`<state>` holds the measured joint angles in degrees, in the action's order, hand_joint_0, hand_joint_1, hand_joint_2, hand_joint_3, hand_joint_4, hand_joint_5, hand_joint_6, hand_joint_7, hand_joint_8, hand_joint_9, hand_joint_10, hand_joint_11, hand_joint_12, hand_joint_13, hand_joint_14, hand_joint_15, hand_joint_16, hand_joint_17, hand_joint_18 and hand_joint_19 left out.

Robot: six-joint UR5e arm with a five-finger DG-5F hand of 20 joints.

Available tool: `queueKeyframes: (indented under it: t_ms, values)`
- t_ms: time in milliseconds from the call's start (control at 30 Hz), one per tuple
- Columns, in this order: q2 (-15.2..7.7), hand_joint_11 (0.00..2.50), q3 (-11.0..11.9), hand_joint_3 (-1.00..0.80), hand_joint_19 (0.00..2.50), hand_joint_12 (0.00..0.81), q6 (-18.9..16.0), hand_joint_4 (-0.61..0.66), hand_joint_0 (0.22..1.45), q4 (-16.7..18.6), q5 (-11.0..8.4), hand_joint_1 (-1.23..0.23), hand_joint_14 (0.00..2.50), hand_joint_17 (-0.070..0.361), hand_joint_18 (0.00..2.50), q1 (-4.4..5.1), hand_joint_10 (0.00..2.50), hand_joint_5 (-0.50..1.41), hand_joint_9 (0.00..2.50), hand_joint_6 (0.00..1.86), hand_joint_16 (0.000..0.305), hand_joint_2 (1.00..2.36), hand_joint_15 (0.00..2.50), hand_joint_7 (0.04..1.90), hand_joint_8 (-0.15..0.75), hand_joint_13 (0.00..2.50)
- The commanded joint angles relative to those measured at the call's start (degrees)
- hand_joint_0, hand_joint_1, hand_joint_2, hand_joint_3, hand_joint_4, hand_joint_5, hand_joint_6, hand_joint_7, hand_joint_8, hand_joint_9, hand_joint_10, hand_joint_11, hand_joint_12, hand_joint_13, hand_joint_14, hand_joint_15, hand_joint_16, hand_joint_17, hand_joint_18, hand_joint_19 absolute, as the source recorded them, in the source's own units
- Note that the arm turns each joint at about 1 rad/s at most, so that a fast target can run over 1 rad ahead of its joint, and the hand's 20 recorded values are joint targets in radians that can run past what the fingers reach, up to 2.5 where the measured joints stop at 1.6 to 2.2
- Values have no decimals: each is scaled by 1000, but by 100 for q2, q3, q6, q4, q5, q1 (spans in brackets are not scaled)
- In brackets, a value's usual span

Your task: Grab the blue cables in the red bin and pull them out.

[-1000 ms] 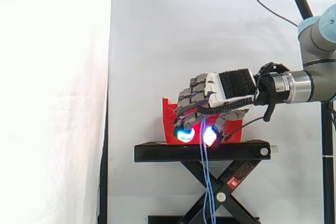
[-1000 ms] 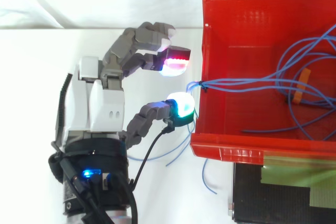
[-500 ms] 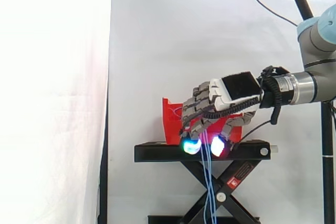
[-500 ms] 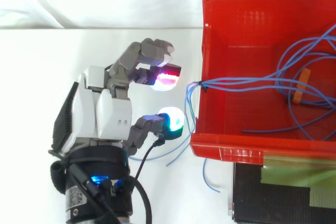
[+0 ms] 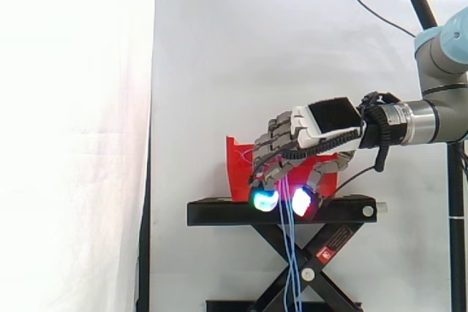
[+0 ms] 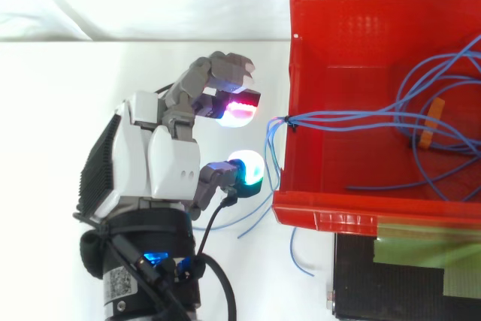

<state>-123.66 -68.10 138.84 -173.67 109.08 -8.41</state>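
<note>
Just outside the bin (image 6: 301, 212) wall my hand (image 6: 161, 163) hung with fingers (image 6: 218, 73) curled around nothing, I judged. Beside its pads (image 6: 246, 169) the cables (image 6: 316, 120) drooped over the wall; most of them lay inside. The grab and the pull were not yet done.

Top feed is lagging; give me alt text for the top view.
The white and grey robot hand sits left of the red plastic bin, beside the bundle of thin blue cables draped over its left wall. The cables spread across the bin's inside; loose ends hang outside.
</note>
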Motion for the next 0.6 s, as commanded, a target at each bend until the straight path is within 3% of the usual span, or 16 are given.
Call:
queueKeyframes:
  t_ms: [0,567]
  values:
    - [0,947,-2,-1000,1042,309,-2,46,774,115,44,-1132,26,101,563,-29,31,783,671,10,45,1000,779,684,181,645]
    - [0,938,-2,-1000,1041,309,139,49,781,238,114,-1125,28,100,560,-46,32,785,679,10,44,1000,783,680,178,646]
